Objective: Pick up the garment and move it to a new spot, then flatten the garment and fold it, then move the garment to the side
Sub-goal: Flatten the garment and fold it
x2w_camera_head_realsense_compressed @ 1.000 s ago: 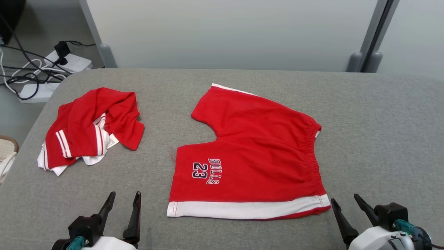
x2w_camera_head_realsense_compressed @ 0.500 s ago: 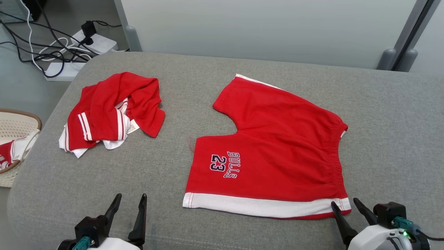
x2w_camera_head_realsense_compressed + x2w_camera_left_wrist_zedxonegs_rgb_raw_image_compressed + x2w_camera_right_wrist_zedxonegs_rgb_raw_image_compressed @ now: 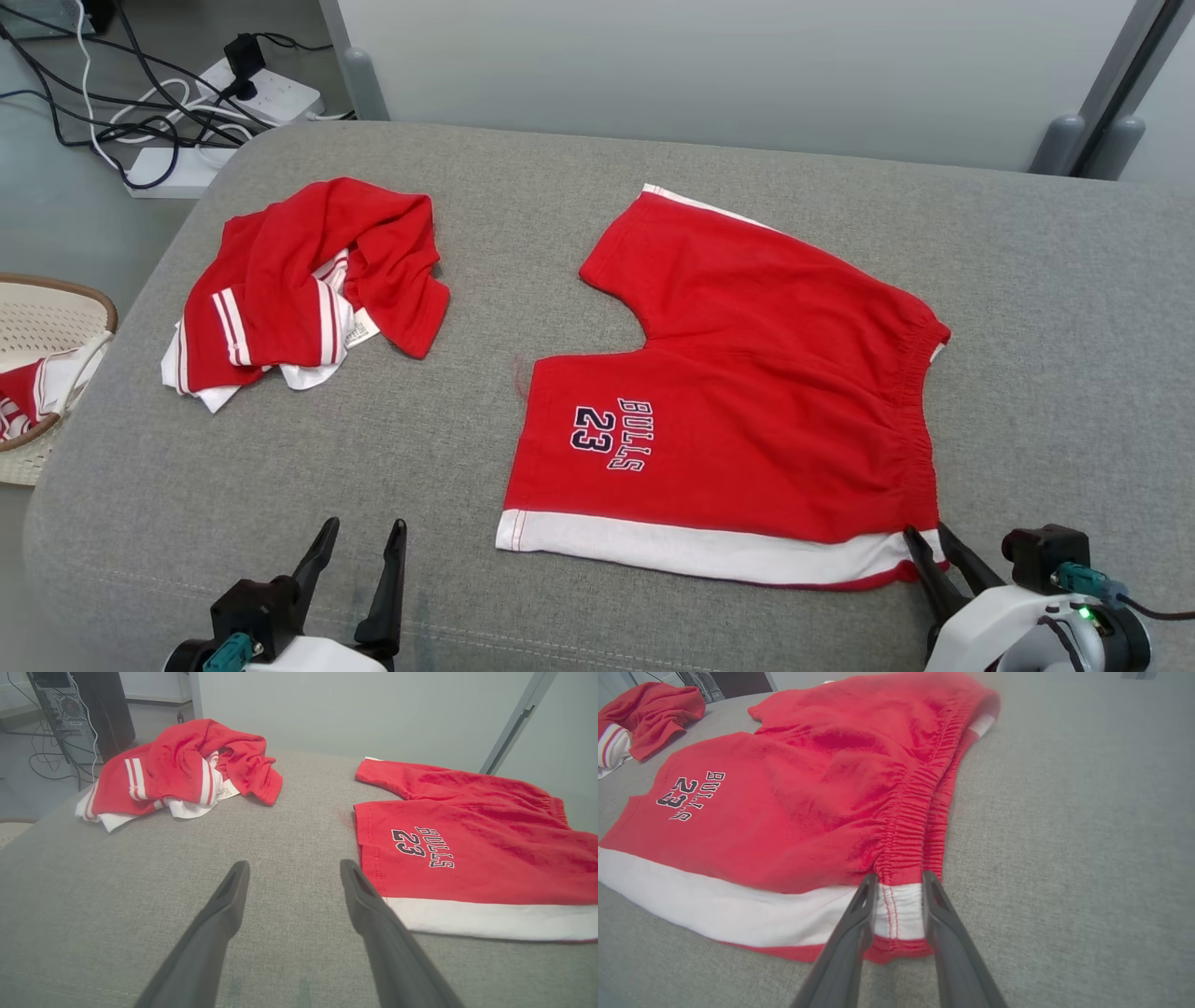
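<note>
Red jersey shorts [image 3: 747,392] with white hem band, spread flat on grey woven fabric surface [image 3: 653,159], centre right of head view. Elastic waistband at right side of frame, leg openings toward left. Print on lower-left leg in dark blue block letters with white outline: "BULLS" over "23", turned sideways in head view. Same print readable in left wrist view [image 3: 467,858] and right wrist view [image 3: 808,812].

Crumpled red and white striped garment [image 3: 299,289] in upper left of head view, well apart from shorts. Small white sewn-in label [image 3: 362,329] poking out at its right edge, writing too small to read.

Left gripper [image 3: 365,527] at lower left, fingers spread wide, holding nothing, above bare grey surface just left of hem band [image 3: 294,865].

Right gripper [image 3: 925,532] at lower right, narrow gap, fingers on either side of white band corner below waistband [image 3: 899,877]. Cannot tell whether cloth pinched.

Woven cream basket [image 3: 65,285] at left edge with red-white cloth inside. White power strip [image 3: 271,93] and dark cables on floor, upper left.
</note>
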### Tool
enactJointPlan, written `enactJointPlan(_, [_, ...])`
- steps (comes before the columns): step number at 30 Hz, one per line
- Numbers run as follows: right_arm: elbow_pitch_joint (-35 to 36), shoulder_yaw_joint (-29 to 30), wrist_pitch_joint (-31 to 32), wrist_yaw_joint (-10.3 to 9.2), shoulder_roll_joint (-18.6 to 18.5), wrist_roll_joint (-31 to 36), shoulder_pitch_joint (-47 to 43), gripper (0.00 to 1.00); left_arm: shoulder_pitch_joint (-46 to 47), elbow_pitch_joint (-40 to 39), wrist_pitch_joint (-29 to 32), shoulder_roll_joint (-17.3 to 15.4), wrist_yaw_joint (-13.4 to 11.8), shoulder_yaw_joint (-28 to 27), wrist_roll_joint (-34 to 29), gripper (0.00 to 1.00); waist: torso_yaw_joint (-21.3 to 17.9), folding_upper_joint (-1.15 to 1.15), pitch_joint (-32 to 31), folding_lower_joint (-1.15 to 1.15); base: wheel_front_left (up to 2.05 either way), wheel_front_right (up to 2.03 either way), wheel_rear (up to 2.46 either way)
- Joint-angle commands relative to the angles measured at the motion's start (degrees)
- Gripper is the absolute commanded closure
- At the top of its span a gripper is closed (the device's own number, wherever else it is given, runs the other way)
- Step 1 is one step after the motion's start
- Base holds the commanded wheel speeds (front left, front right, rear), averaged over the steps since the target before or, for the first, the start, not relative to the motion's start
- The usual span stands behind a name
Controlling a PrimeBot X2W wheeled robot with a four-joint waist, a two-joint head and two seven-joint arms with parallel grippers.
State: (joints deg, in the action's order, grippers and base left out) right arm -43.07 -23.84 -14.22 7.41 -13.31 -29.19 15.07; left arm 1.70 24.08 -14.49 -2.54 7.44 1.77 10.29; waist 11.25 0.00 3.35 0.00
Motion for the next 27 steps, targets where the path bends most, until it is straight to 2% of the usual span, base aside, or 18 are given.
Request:
enactJointPlan(1, [0.9,-1.6,-0.8,0.08,-0.9,-0.9,1.2,0.65,2.8,-1.2,-0.5,-0.3,0.0,-1.6,0.6,0.0,0.0,0.0,0.1,0.0,0.0,0.0,0.0])
enactJointPlan(3, [0.4,-2.5,-0.8,0.08,-1.1,-1.8,1.4,0.97,2.9,-1.1,-0.5,-0.3,0.0,-1.6,0.6,0.0,0.0,0.0,0.2,0.0,0.0,0.0,0.0])
enactJointPlan(4, [0.3,-2.9,-0.8,0.08,-1.2,-2.2,1.4,1.0,2.9,-1.1,-0.5,-0.3,0.0,-1.6,0.7,0.0,0.0,0.0,0.2,0.0,0.0,0.0,0.0])
enactJointPlan(9, [0.7,-3.5,-0.8,0.08,-2.2,-3.9,1.7,1.0,3.2,-0.7,-0.5,-0.3,0.0,0.0,2.0,0.0,-0.5,0.0,0.2,0.0,0.0,0.0,0.0])
enactJointPlan(14, [1.4,-2.9,-0.8,0.08,-3.4,-4.2,1.0,1.0,4.9,2.4,-0.5,-0.7,0.0,6.4,5.9,0.0,-1.5,0.0,0.3,0.0,0.0,0.0,0.0])
enactJointPlan(27, [2.9,-5.3,-0.8,0.08,-3.7,-3.0,3.7,1.0,12.0,12.5,-0.5,-4.6,0.0,23.6,23.7,0.0,-5.5,0.0,3.4,0.0,0.0,0.0,0.0])
